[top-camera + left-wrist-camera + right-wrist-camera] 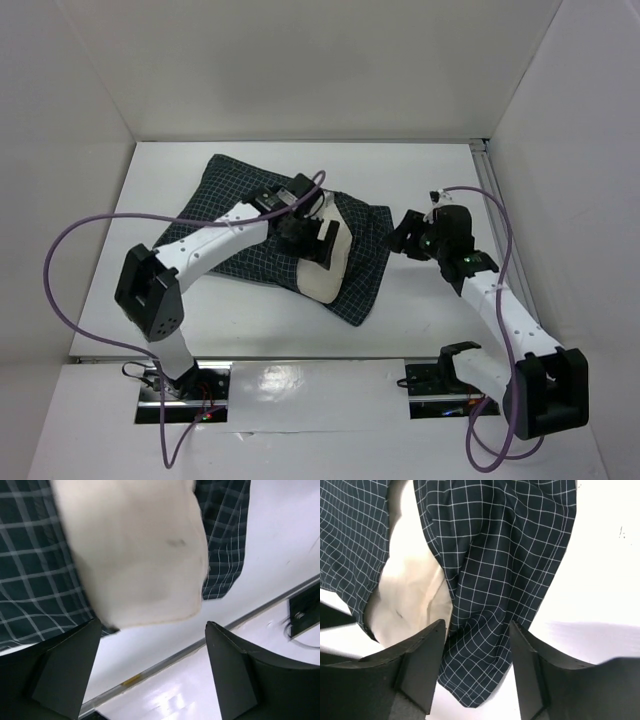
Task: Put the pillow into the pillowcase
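Note:
The pillowcase (240, 195), dark with a fine white check, lies crumpled mid-table. The cream pillow (325, 272) is partly inside it, and its near end sticks out of the opening. My left gripper (310, 245) hovers open and empty just above that bare end. In the left wrist view the pillow (135, 555) fills the top, with the pillowcase (30, 580) on both sides. My right gripper (398, 238) is open beside the pillowcase's right edge. In the right wrist view its fingers (420, 665) straddle a hanging fold of the pillowcase (505, 555) without closing, with the pillow (410, 595) to the left.
White walls enclose the table at the back and on both sides. A metal rail (488, 185) runs along the right edge. The table's near edge strip (200, 647) and a black base plate (305, 615) lie just beyond the pillow's end. Purple cables loop off both arms.

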Robot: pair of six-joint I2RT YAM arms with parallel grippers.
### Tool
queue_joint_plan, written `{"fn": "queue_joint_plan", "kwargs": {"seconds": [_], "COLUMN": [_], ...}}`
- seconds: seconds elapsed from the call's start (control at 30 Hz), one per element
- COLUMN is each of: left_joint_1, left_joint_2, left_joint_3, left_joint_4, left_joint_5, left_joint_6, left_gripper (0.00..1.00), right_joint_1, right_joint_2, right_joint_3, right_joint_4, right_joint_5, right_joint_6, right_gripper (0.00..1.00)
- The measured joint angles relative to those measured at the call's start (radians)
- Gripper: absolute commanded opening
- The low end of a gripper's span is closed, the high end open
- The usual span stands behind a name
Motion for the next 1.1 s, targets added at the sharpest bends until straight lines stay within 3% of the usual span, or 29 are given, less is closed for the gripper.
{"fn": "queue_joint_plan", "kwargs": {"seconds": [0.2,0.33,0.4,0.47,0.5,0.63,0.73,0.9,1.1], "left_joint_1": [-0.187,-0.230,-0.223,-0.212,-0.204,-0.146,-0.080,0.029,0.080], "left_joint_2": [0.058,0.163,0.204,0.233,0.240,0.243,0.217,0.154,0.136], "left_joint_3": [0.016,0.024,0.026,0.036,0.047,0.100,0.099,0.089,0.089], "left_joint_4": [-0.022,-0.011,-0.003,-0.006,-0.015,-0.027,0.009,0.037,0.053], "left_joint_5": [-0.188,-0.301,-0.334,-0.359,-0.370,-0.320,-0.209,-0.036,0.048], "left_joint_6": [-0.007,-0.024,-0.033,-0.043,-0.045,-0.032,-0.028,-0.024,-0.022], "left_gripper": [1.00,1.00,0.74,0.17,0.00,0.00,0.00,0.00,0.00], "right_joint_1": [0.013,0.037,0.048,0.059,0.066,0.108,0.135,0.179,0.225], "right_joint_2": [0.011,0.011,0.011,0.011,0.010,0.022,0.099,0.268,0.377], "right_joint_3": [-0.014,-0.014,-0.014,-0.023,-0.032,-0.098,-0.125,-0.106,-0.021], "right_joint_4": [-0.001,0.000,0.000,0.010,0.017,0.084,0.172,0.306,0.410], "right_joint_5": [-0.004,-0.007,-0.008,-0.008,-0.008,-0.007,-0.008,-0.010,0.027], "right_joint_6": [0.013,0.016,0.024,0.036,0.043,0.095,0.137,0.193,0.247], "right_gripper": [0.73,0.74,0.74,0.72,0.72,0.69,0.69,0.69,0.66]}}
